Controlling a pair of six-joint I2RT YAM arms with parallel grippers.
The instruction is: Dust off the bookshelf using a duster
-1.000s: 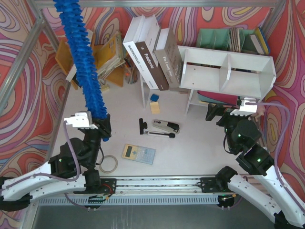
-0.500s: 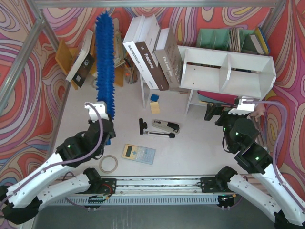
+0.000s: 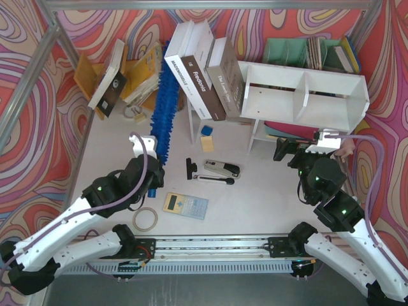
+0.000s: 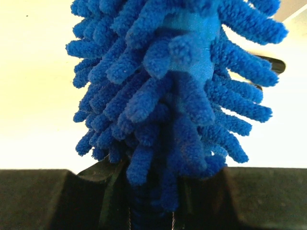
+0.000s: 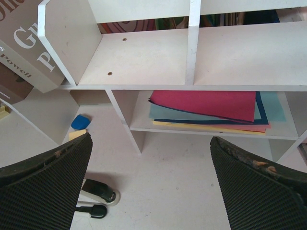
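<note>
I see the bookshelf (image 3: 274, 101) at far right, coloured folders (image 5: 206, 108) on its lower level. The duster (image 3: 164, 105) slants up left of it, beside the leaning books (image 3: 194, 70). My left gripper (image 3: 145, 178) is clamped on its handle; my right gripper (image 5: 149, 143) hangs spread wide, holding nothing, facing the bookshelf.

A robotics lab cell: aluminium frame (image 3: 204, 4), swirl-patterned backdrop walls (image 3: 25, 166) around a white table (image 3: 255, 197).
</note>
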